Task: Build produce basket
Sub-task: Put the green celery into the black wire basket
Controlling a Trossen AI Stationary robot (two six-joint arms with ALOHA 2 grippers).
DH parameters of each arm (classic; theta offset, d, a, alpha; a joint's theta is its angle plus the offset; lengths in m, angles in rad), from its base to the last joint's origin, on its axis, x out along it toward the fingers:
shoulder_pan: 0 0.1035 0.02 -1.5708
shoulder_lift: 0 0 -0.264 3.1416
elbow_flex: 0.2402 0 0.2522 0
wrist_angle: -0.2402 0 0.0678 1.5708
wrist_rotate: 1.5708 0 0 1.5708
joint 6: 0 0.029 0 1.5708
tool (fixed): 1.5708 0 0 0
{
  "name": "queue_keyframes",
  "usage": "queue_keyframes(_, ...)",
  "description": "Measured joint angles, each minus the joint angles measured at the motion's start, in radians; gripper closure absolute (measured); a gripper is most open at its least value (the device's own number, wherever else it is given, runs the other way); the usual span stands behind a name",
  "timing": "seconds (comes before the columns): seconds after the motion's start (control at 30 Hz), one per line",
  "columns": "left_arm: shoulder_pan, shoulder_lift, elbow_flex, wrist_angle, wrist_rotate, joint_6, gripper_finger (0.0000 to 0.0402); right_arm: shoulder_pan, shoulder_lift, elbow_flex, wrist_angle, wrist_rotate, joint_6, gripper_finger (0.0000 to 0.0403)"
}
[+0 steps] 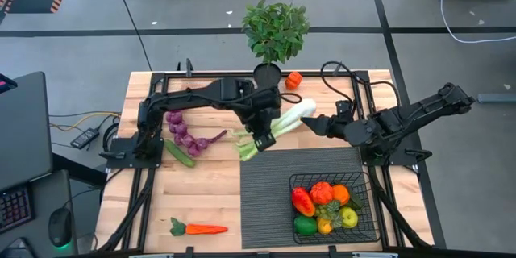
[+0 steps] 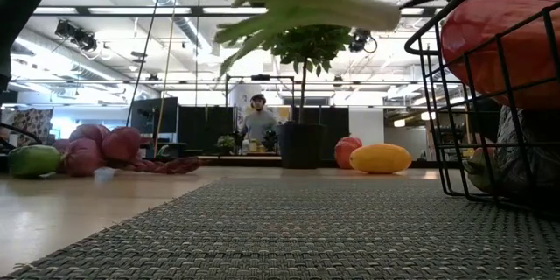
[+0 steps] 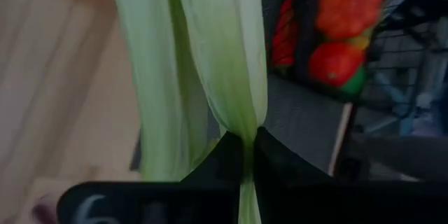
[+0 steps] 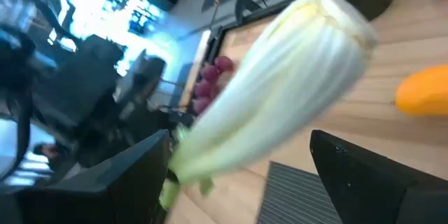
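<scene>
on the counter's [image 1: 201,189] left lie purple onions [image 1: 184,133], a cucumber [image 1: 180,154] and, nearer the front, a carrot [image 1: 198,228]. the left pincer [image 1: 260,141] is clamped on the leek's [image 1: 278,127] green leaves, holding it off the counter above the dark mat's [image 1: 270,201] back edge. the right pincer [image 1: 310,122] stands spread wide at the leek's white end. the basket [image 1: 364,218], on the mat's right front, holds peppers and other produce [image 1: 322,204].

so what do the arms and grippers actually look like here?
Two matching arms, black all over, built of chunky jointed segments on black bases. Left gripper and right gripper have flat, dark, matte fingers. Black cables loop near the right arm. A white 6 is legible on the left gripper.
</scene>
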State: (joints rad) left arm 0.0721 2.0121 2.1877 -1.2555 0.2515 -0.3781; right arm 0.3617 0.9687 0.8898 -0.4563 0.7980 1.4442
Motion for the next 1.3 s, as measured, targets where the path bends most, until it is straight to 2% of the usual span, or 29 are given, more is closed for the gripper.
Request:
queue_keyframes(0.1, -0.020, 0.000, 0.000, 0.044, -0.001, -0.063, 0.0383, -0.011, 0.011, 0.000, 0.051, -0.005, -0.015, 0.0055)
queue_keyframes(0.23, -0.042, 0.000, 0.000, 0.133, -0.002, -0.133, 0.0383, -0.031, 0.034, 0.000, 0.069, -0.061, -0.015, 0.0055)
queue_keyframes(0.4, -0.071, 0.000, 0.000, 0.241, 0.041, -0.167, 0.0383, -0.046, 0.069, 0.000, 0.102, -0.085, -0.002, 0.0055)
queue_keyframes(0.7, -0.111, 0.000, -0.001, 0.251, 0.045, -0.160, 0.0379, -0.048, 0.079, 0.000, 0.143, -0.086, -0.030, 0.0063)
queue_keyframes(0.8, -0.111, 0.000, -0.001, 0.250, 0.045, -0.156, 0.0362, -0.043, 0.078, 0.000, 0.145, -0.106, -0.031, 0.0098)
queue_keyframes(0.97, -0.105, 0.000, -0.002, 0.247, 0.050, -0.152, 0.0322, -0.021, 0.077, 0.000, 0.148, -0.136, -0.034, 0.0203)
queue_keyframes(1.13, -0.085, -0.003, -0.001, 0.248, 0.045, -0.113, 0.0286, 0.005, 0.078, 0.000, 0.141, -0.266, -0.061, 0.0303)
queue_keyframes(1.2, -0.072, -0.009, 0.000, 0.246, 0.043, -0.095, 0.0276, 0.026, 0.078, 0.000, 0.142, -0.306, -0.051, 0.0320)
queue_keyframes(1.3, -0.048, -0.029, 0.001, 0.227, 0.041, -0.055, 0.0264, 0.065, 0.074, 0.000, 0.132, -0.323, -0.010, 0.0320)
